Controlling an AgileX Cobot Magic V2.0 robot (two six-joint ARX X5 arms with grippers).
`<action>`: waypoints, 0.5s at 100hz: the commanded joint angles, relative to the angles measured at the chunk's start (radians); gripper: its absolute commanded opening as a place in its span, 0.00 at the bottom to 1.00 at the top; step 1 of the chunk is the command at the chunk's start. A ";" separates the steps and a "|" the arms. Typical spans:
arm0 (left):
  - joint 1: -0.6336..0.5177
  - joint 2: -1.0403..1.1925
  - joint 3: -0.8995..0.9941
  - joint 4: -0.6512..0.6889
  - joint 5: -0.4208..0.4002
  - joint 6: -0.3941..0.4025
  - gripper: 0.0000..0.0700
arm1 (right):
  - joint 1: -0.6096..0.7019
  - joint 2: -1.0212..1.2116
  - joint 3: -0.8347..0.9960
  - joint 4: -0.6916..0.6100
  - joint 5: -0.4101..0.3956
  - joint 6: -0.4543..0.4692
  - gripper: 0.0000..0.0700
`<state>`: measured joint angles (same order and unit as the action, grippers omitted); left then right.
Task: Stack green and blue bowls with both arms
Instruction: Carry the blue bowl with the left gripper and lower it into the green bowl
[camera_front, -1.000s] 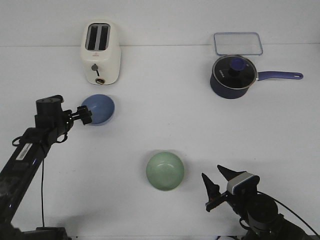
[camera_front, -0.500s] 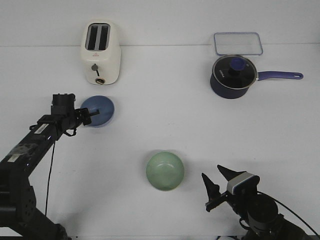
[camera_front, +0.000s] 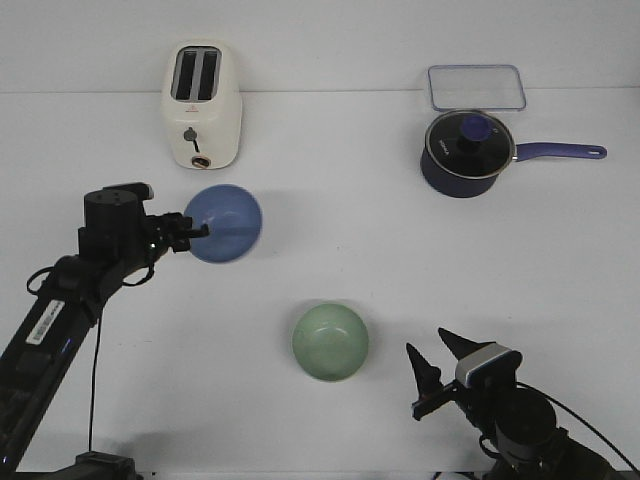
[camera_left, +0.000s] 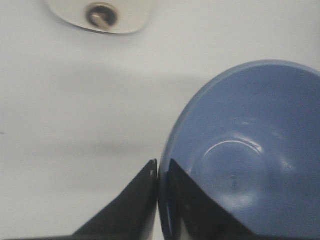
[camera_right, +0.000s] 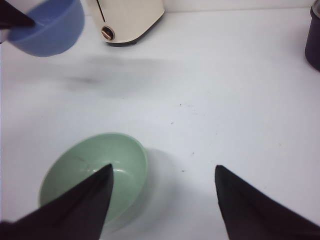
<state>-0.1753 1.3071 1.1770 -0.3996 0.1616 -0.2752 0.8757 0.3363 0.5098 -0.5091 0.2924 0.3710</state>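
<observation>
Left gripper (camera_front: 196, 233) is closed on the rim of the blue bowl (camera_front: 226, 224); the left wrist view shows 1 finger (camera_left: 125, 205) outside the wall and 1 inside. The blue bowl is held clear of the table (camera_front: 400, 260), below and to the right of the toaster (camera_front: 201, 105) in the front view. Its shadow falls on the table in the right wrist view. The green bowl (camera_front: 330, 342) sits upright on the table near the front edge, well apart from the blue bowl. Right gripper (camera_front: 436, 364) is spread wide and holds nothing, just beside the green bowl on its right. The saucepan (camera_front: 466, 152) and a clear lid (camera_front: 476, 87) stand at the far right.
</observation>
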 joint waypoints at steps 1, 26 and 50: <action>-0.075 -0.016 0.004 -0.023 0.008 0.012 0.01 | 0.009 0.006 0.004 0.013 0.005 -0.003 0.61; -0.418 -0.034 -0.088 0.005 -0.064 -0.093 0.01 | 0.009 0.006 0.004 0.013 0.005 -0.003 0.61; -0.583 0.059 -0.101 0.039 -0.119 -0.134 0.01 | 0.009 0.006 0.004 0.013 0.005 -0.005 0.61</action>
<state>-0.7277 1.3350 1.0626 -0.3790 0.0463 -0.3820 0.8757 0.3363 0.5098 -0.5091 0.2924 0.3710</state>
